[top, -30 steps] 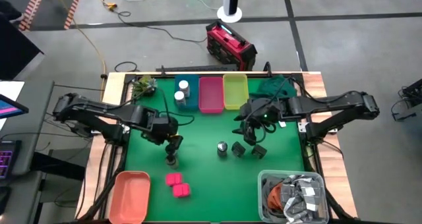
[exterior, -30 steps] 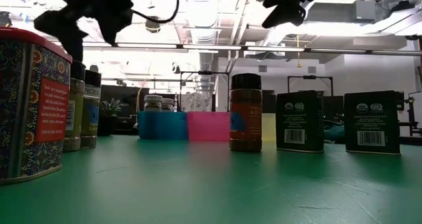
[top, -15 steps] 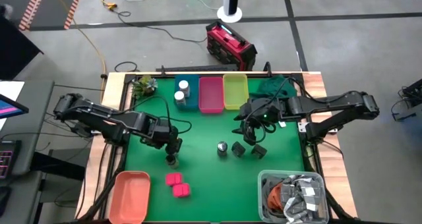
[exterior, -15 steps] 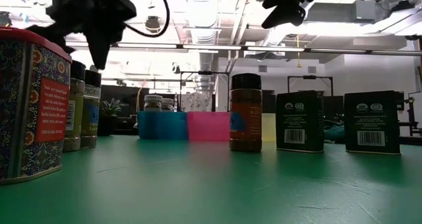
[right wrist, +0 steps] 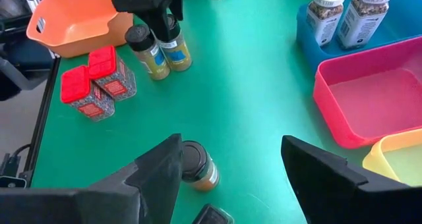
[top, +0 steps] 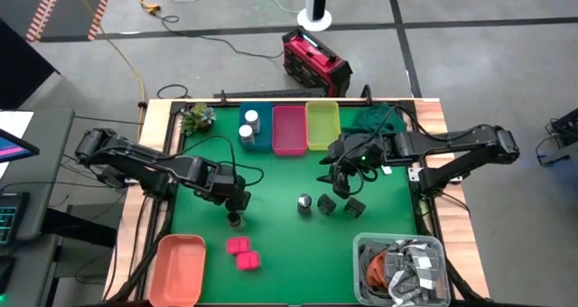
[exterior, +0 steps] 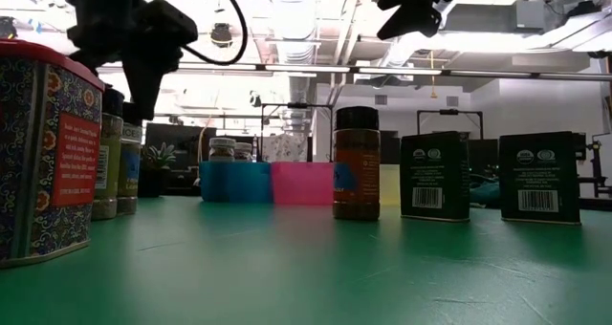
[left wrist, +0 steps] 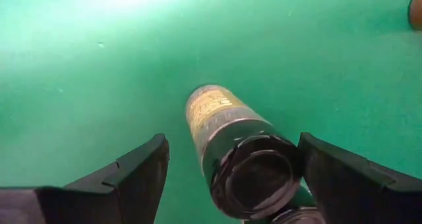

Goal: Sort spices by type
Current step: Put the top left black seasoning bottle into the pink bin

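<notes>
Two dark-capped jars (top: pixel 235 219) stand side by side at mid-left on the green mat; in the right wrist view they are the dark-capped jars (right wrist: pixel 158 51). My left gripper (top: pixel 237 202) hangs open, pointing down over them. In its wrist view its fingers stand on either side of one jar's dark cap (left wrist: pixel 254 174) without touching it. A third dark-capped jar (top: pixel 304 202) and two black boxes (top: pixel 326 204) stand at mid-right. My right gripper (top: pixel 332 176) waits open above these. Two red-lidded tins (top: pixel 242 253) stand near the front. Two white-capped jars (top: pixel 248 125) stand in the blue bin (top: pixel 261 141).
A pink bin (top: pixel 289 129) and a yellow bin (top: pixel 322 125) sit beside the blue one at the far edge, with a dark green cloth (top: pixel 375 119) to their right. An orange bin (top: pixel 178 266) is front left and a grey box of packets (top: pixel 402 269) front right.
My left gripper has come down toward the two dark-capped jars, shifting slightly toward the table's near edge, and has stayed open. The jars have not moved.
</notes>
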Robot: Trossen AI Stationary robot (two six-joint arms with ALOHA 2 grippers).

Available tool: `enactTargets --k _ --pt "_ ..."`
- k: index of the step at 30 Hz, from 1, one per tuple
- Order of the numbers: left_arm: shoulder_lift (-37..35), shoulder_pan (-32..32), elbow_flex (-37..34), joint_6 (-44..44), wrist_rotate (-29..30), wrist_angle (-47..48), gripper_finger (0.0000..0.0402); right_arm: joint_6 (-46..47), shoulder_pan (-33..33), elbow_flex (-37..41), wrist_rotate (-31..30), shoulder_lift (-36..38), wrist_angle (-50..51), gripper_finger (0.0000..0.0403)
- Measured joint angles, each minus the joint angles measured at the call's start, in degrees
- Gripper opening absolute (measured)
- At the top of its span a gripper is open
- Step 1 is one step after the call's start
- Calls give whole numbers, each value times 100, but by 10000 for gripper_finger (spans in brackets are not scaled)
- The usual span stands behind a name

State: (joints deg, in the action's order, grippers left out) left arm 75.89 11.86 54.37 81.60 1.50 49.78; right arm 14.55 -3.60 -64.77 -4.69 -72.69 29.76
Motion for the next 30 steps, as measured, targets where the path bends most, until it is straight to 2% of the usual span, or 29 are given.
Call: enactTargets --k 12,23,30 --pt "456 132 4 -121 -295 -128 312 39 9 0 0 -2 -21 284" --pt "490 129 11 -203 -116 -125 204 39 9 0 2 -2 -22 284" --pt "462 128 12 -250 -42 -129 200 39 9 0 2 -2 -24 284"
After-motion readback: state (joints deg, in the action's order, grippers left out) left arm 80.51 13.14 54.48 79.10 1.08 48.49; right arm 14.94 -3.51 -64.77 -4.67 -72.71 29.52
